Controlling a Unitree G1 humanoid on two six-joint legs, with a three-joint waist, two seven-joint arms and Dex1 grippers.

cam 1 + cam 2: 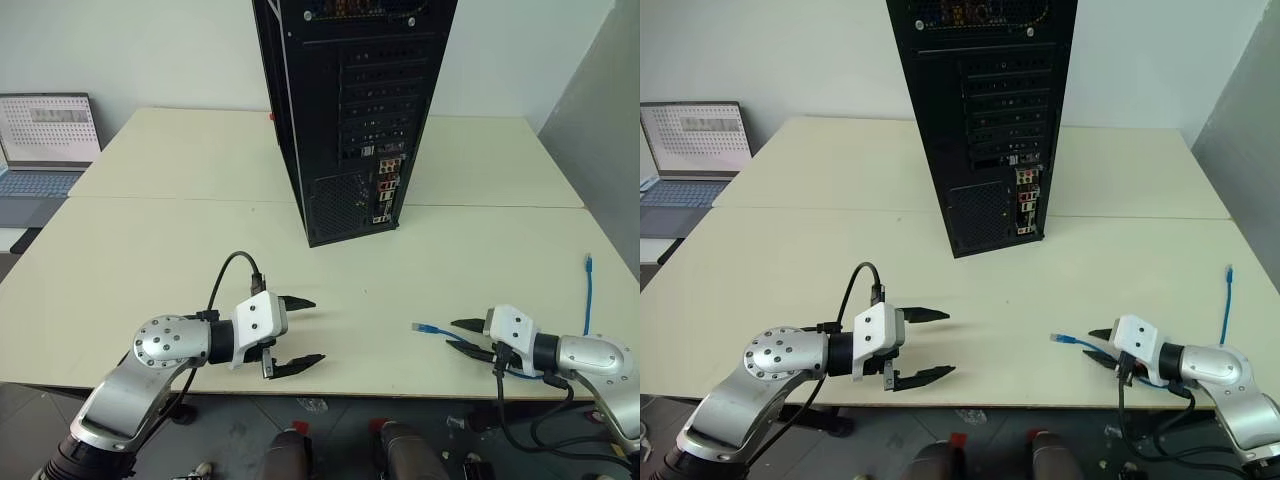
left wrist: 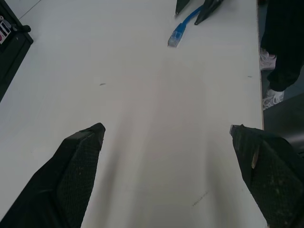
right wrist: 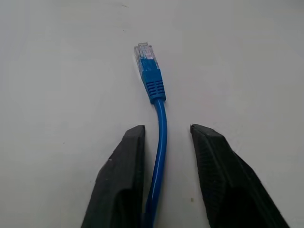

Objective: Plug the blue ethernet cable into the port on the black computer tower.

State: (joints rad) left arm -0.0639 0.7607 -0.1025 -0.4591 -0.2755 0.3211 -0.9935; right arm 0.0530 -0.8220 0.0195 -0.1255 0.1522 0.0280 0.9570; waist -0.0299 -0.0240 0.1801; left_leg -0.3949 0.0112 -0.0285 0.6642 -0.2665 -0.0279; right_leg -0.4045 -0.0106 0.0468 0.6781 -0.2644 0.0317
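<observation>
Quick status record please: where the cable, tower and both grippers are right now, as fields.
cable: blue ethernet cable lies on the table, near plug just ahead of the right gripper
other plug: at the table's right edge
right gripper: fingers on either side of the cord, gaps showing, grip not confirmed
left gripper: open, holds nothing
tower: black computer tower upright, rear ports facing the robot
plugged in: no

Cable (image 3: 160, 137): bright blue, with a clear plug end.
Tower (image 1: 350, 110): black, perforated slot covers, mesh vent, small coloured sockets.
Surface (image 1: 150, 260): plain cream.
End effector fingers (image 2: 71, 171): black, finely textured pads.
Laptop (image 1: 45, 150): grey.
</observation>
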